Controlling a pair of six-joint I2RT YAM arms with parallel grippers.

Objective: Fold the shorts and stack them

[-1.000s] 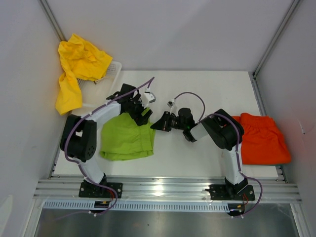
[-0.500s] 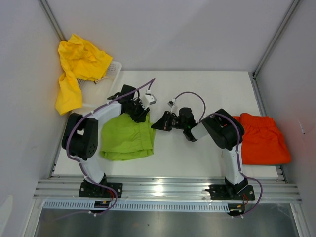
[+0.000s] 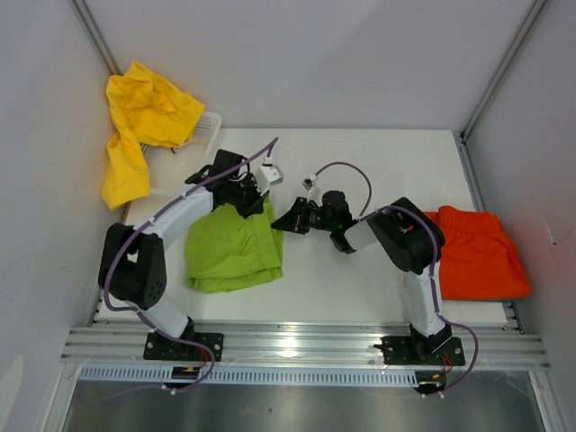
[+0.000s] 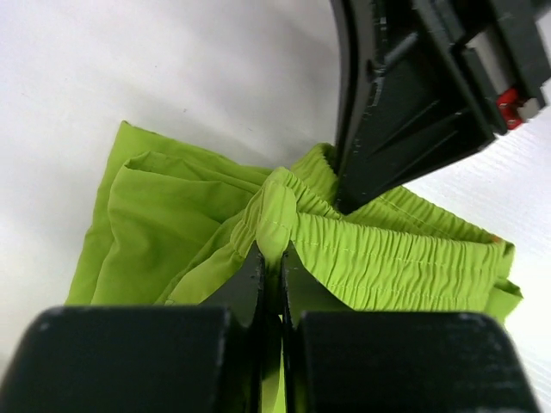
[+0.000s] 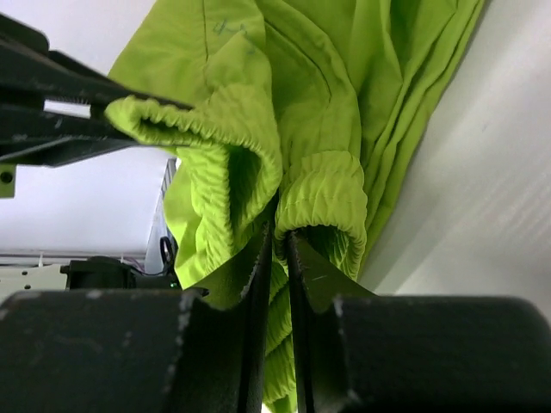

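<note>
Basket (image 3: 212, 122) at rear left is mostly hidden under yellow shorts (image 3: 144, 117). Left gripper (image 4: 274, 254) is clenched on the waistband of lime green shorts (image 3: 232, 256), mid-table. Right gripper (image 5: 280, 228) pinches the same waistband. Orange-red shorts (image 3: 481, 252) lie far right, their near edge behind the right arm (image 3: 405, 238).

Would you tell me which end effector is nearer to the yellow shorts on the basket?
Left. The left end effector is shut on the lime green shorts, right of the yellow shorts; the right end effector grips them farther right.
</note>
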